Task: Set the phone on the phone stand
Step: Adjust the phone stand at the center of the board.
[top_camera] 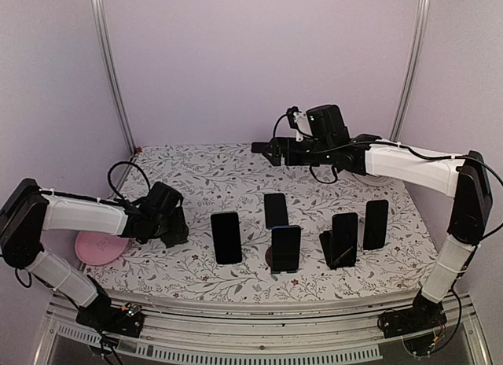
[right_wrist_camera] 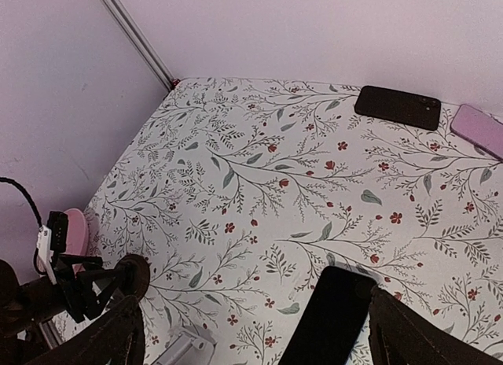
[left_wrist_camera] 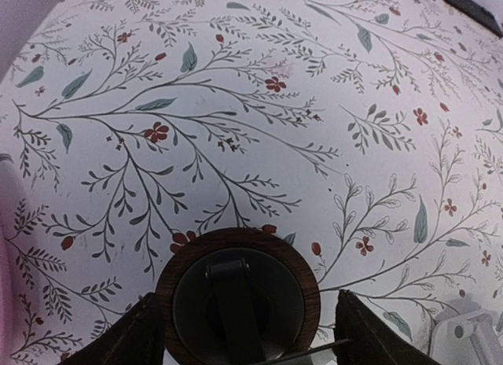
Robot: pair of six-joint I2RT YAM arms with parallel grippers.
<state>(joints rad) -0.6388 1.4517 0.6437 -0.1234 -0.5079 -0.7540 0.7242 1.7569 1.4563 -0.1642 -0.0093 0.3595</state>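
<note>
1. At the near left corner of the counter [top_camera: 196,176], the left gripper [top_camera: 171,223] is down low. Its jaws are spread wide either side of a round, wood-rimmed phone stand [left_wrist_camera: 236,290]. A sliver of counter shows on one side, so I judge it is not clamped. The stand carries no phone.
2. A pink disc [top_camera: 98,247] lies beside it at the left edge.
3. Along the near edge, four dark phones are propped upright: first phone [top_camera: 226,237], second phone [top_camera: 285,248], third phone [top_camera: 343,239] and fourth phone [top_camera: 376,223]. They look already seated.
4. Mid-counter lies a loose black phone [top_camera: 275,210], apparently flat and well apart from the empty stand. I take it for the one to place, though I cannot be sure.
5. Above the far half hangs the right gripper [top_camera: 259,149], with its jaws wide apart and holding nothing.
6. Near the far edge, a far black phone [right_wrist_camera: 397,107] and a pink phone [right_wrist_camera: 479,129] lie flat.
7. By my reckoning, the picking up and the seating are both not yet done.
8. No brand, label or writing is readable anywhere.
</note>
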